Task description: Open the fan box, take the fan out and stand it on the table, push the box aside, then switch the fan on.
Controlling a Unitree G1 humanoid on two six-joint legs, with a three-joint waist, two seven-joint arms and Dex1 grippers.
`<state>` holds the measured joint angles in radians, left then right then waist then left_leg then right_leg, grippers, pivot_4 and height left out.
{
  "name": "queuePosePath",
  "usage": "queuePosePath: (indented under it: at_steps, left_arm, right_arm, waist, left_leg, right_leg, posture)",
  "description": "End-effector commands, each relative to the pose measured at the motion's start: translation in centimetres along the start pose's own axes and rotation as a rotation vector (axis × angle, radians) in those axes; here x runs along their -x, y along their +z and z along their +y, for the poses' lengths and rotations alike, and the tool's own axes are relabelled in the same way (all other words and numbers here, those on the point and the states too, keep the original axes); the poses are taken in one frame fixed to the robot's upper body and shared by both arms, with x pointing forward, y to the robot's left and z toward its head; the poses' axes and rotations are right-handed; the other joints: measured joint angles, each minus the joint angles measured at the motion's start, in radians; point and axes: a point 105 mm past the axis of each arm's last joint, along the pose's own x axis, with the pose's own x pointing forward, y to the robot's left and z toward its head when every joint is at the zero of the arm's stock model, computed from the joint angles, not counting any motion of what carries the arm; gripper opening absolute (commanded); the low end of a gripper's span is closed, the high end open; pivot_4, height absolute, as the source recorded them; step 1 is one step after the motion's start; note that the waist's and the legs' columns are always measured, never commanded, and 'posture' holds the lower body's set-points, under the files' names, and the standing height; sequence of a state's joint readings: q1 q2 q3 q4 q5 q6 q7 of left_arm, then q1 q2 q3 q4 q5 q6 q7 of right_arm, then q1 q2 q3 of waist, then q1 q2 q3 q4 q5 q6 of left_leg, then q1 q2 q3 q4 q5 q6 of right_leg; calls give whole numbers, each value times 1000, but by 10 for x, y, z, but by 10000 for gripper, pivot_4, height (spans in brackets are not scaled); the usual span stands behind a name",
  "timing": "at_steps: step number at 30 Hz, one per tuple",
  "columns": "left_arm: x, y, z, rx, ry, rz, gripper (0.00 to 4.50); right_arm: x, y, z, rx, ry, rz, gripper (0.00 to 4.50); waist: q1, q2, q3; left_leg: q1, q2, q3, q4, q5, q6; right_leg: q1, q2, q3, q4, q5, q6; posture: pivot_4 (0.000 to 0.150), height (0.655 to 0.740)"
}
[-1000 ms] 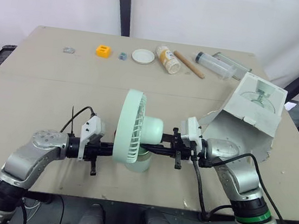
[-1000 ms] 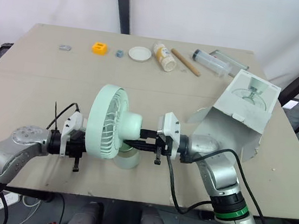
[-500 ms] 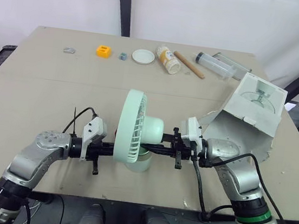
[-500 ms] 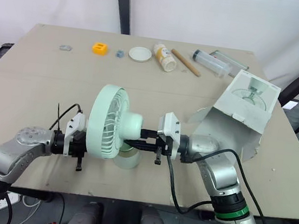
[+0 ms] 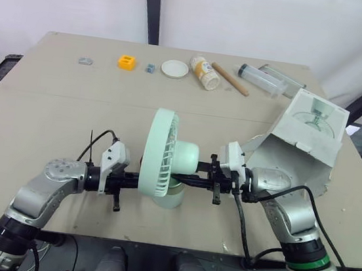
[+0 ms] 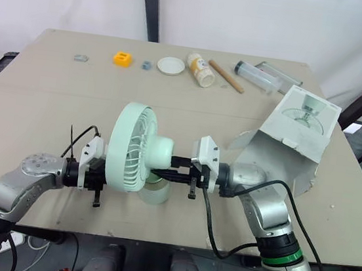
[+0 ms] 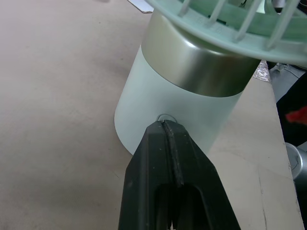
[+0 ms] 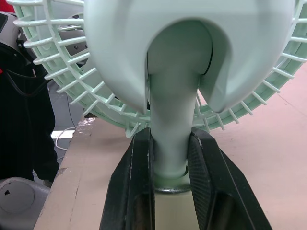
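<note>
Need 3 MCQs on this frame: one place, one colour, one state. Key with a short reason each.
1. The box lies on which side of the fan?
A. the robot's left
B. the robot's right
C. under it

2. The small block at the far edge of the table is:
A. orange-yellow
B. red
C. black

3. The right gripper is:
A. open over the box
B. shut on the fan's stem
C. holding the block

Key:
1 B, the box lies open on the right side of the table.
2 A, that is its plain colour.
3 B, its fingers press both sides of the stem.
</note>
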<state>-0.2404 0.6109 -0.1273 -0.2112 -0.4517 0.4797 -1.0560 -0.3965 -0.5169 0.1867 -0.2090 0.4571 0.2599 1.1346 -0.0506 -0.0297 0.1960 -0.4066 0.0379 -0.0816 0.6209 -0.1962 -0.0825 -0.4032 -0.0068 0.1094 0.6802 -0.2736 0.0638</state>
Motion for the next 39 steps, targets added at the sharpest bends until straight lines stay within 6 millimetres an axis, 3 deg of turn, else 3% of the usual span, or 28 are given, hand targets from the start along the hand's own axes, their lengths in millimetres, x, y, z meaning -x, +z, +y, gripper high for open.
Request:
queuePosePath:
  at_steps: [1,22,33,39]
  left_arm:
    - [-4,10,-11,-31,-49,-35,437]
    - [-5,16,-7,-65,-27,-71,437]
    - [23,27,6,-115,39,-154,437]
    - [29,21,4,-110,34,-131,437]
  right_arm:
    - [1,-9,0,-10,-13,33,3811]
    - [4,-12,2,-13,-19,39,3811]
    - [8,-12,-3,-22,-45,31,3811]
    - [8,-3,-10,-13,-59,-5,3811]
  waist:
    - [0,0,0]
    - [0,-1,-1]
    - [2,-1,-1]
    - [1,-1,-1]
  left_leg:
    - [0,0,0,0,0,0]
    - [1,0,0,0,0,0]
    - [2,0,0,0,0,0]
    - [2,0,0,0,0,0]
  right_leg:
    - [0,0,0,0,0,0]
    - [1,0,0,0,0,0]
    - [2,0,0,0,0,0]
    - [2,0,0,0,0,0]
  posture:
    - [1500,7400]
    - [1500,7400]
    - [1500,7400]
    - [1500,7400]
